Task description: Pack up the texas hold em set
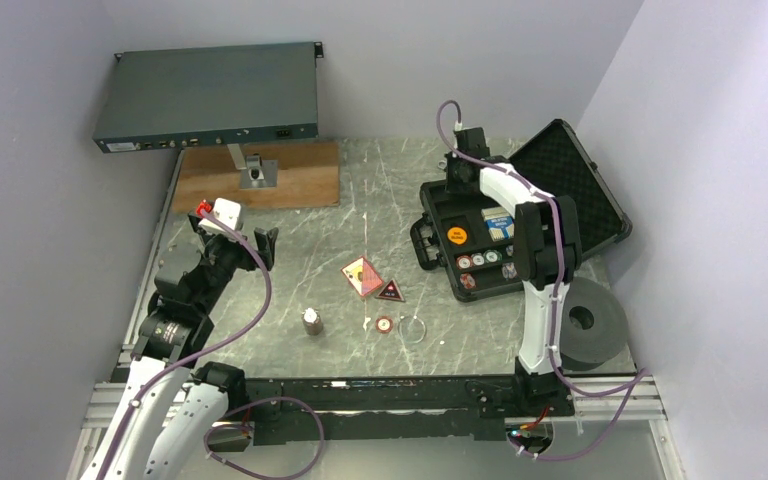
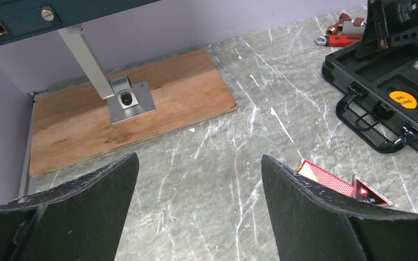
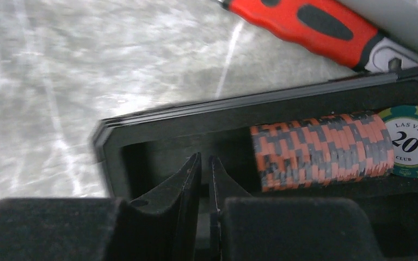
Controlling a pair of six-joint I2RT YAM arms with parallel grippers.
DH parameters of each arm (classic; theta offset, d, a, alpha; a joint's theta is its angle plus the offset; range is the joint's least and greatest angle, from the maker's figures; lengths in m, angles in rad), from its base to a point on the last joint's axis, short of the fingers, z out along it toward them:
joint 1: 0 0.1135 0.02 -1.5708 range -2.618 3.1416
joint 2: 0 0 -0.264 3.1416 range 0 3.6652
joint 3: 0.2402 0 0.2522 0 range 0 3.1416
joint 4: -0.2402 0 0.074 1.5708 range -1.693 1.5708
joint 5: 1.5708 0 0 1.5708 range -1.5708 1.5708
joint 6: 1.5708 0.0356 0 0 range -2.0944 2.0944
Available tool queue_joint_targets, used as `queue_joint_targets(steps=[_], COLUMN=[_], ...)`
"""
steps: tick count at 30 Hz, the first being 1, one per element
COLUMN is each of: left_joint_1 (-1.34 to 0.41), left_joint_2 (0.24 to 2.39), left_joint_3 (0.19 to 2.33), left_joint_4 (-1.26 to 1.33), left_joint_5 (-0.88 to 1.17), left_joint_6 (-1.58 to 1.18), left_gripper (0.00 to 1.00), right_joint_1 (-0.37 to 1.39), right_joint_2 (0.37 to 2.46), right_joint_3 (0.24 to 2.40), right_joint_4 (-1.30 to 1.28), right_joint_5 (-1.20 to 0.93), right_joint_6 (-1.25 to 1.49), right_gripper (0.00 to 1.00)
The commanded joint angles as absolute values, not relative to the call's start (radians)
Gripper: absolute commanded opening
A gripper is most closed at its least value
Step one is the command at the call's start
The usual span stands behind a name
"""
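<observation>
**Texas hold 'em set, partly packed**

- **Case** (image 1: 565, 170): black, lid up, standing at the right of the surface (image 1: 290, 290), handle toward the middle.
- **Packed in its foam:**
  - a row of orange-and-black chips (image 3: 318, 149), with a green chip (image 3: 411, 141) at its end
  - a blue card deck (image 1: 497, 225)
  - an orange disc (image 2: 401, 99)
- **Not yet packed**, lying mid-surface and apart from the case:
  - red-backed card deck (image 1: 360, 272)
  - triangle piece (image 1: 390, 292), just beside the deck
  - one loose chip (image 1: 385, 324)
  - a small upright object (image 1: 312, 321), kind unclear
- **Right tool** (image 3: 205, 160): inside the case at the empty end of the chip slot. Its fingers are drawn nearly together, with nothing seen between them.
- **Left tool** (image 2: 198, 157): spread wide and empty, hovering over bare surface left of the loose deck.
- **Progress:** by appearance about half done. The loose pieces remain to be gathered and the lid shut.
- **Not of the set:** red-handled wrench (image 3: 310, 24), beyond the case.
</observation>
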State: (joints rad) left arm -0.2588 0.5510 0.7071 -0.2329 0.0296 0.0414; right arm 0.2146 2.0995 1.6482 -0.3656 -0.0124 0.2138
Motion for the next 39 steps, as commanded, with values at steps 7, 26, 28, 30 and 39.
queue_joint_targets(steps=[7,26,28,30,39], left_joint_1=[-0.263,-0.263,-0.263,-0.263,-0.263], left_joint_2=[0.544,0.547,0.545,0.544,0.531], left_joint_3=[0.720,0.723,0.723,0.724,0.722], left_joint_4=[-0.215,-0.217,-0.217,-0.216,-0.213], left_joint_5=[0.043,0.041,0.043,0.044,0.048], left_joint_6=[0.049,0.049,0.049,0.048,0.046], left_gripper=[0.89,0.89,0.89,0.89,0.89], right_joint_1=[0.125,0.138,0.135,0.130,0.060], right_joint_2=[2.213,2.023,1.987,1.961,2.007], right_joint_3=[1.736,1.683,1.671,1.659,1.707], right_joint_4=[-0.425,-0.395,-0.374,-0.354,-0.390], right_joint_5=[0.348,-0.013,0.041,0.124,0.486], right_joint_6=[0.155,0.190,0.209,0.230,0.257], right_gripper=[0.09,0.41,0.41,0.37,0.00])
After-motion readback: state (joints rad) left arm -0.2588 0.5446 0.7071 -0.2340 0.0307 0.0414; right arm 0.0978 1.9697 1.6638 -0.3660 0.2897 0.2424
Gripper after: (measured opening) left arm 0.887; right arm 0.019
